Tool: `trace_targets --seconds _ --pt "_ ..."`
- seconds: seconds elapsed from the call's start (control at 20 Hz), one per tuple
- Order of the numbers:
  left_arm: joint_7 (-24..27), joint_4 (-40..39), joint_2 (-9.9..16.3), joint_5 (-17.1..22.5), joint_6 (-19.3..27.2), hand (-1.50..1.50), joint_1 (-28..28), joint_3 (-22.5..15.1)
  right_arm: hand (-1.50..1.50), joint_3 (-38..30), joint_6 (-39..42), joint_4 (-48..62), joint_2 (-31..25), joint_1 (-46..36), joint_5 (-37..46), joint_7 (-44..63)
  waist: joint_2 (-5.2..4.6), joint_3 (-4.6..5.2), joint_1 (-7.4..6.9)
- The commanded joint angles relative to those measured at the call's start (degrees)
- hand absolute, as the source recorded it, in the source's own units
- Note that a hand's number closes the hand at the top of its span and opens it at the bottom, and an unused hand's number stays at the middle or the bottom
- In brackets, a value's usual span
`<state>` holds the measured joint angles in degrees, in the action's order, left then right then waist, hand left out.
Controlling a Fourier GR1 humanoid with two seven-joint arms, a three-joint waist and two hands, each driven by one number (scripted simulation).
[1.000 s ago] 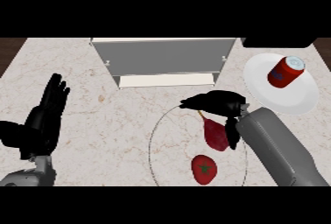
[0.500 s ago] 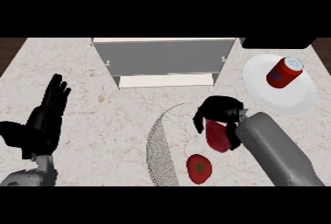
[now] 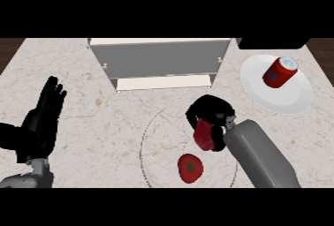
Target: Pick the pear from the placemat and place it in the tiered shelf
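Right hand [image 3: 210, 112] curled round dark red pear [image 3: 205, 135], over placemat [image 3: 149, 145]. Shelf [image 3: 160, 62] unfilled; carry and placing remain. Left hand [image 3: 40, 121] resting flat.

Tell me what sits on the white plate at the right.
A red can stands on the white plate, tilted, with a blue patch on its side. Nothing else shows on the plate. The part of the plate under the can is covered.

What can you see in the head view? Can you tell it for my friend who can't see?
The robot's right hand curls its fingers round a dark red pear on a round placemat, beside a red tomato. Behind stands a grey tiered shelf; a red can lies on a white plate. The left hand rests open at the left.
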<state>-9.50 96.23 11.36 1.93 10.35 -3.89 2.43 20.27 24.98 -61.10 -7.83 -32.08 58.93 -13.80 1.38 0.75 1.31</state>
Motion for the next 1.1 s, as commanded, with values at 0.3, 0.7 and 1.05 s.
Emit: trace_targets --seconds 0.3,0.7,1.05 --pt "1.2 -1.4 -0.1 -0.1 -0.7 0.0 -0.4 -0.3 1.5 1.3 -11.2 -10.5 7.7 4.0 -7.0 42.3 -0.5 -0.66 -2.24" --pt "0.9 -1.2 -1.2 -0.5 -1.4 0.0 -0.3 -2.6 1.5 8.1 -28.0 -28.0 7.8 -5.8 -15.7 68.1 0.11 -0.64 -4.11" --pt "-0.1 -0.6 -0.8 -0.7 -0.5 0.0 -0.9 -1.4 1.5 14.0 -30.0 -34.6 7.8 -19.8 -6.9 95.6 -0.03 -0.56 -2.66"
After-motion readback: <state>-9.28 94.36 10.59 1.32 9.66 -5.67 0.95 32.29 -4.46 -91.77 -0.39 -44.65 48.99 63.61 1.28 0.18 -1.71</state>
